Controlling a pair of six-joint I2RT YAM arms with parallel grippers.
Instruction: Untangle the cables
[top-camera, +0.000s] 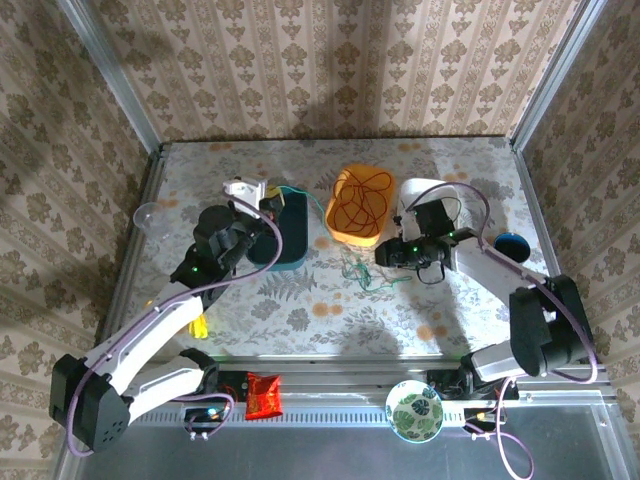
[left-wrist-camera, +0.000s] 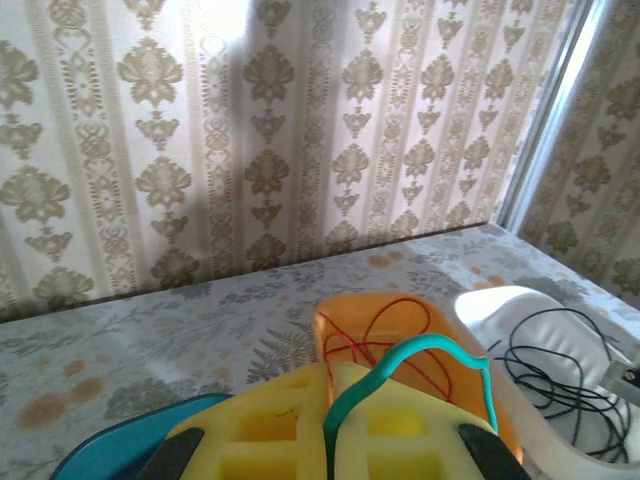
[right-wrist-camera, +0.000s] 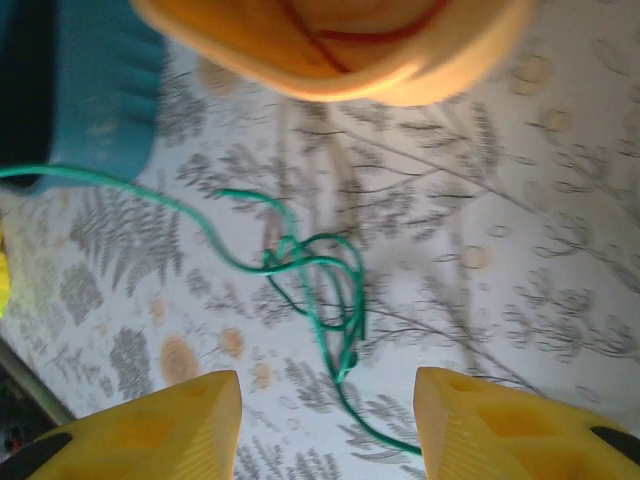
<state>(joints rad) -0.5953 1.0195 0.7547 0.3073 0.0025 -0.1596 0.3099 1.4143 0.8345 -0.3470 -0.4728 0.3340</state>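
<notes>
Now, your left hand (left-wrist-camera: 330, 445) is clamped shut on one end of the green cable (left-wrist-camera: 425, 345), which runs rightward to a knot (right-wrist-camera: 318, 270) on the counter (right-wrist-camera: 520, 250). Your right hand (right-wrist-camera: 326, 400), half-parted and empty, hangs directly over that knot.

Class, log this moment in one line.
left gripper: shut on green cable | right gripper: open above it | red cable: in orange tray

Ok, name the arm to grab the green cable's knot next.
Right, probably: the right end effector hangs open over the green cable's knot; the left end effector is shut on that cable.
</notes>
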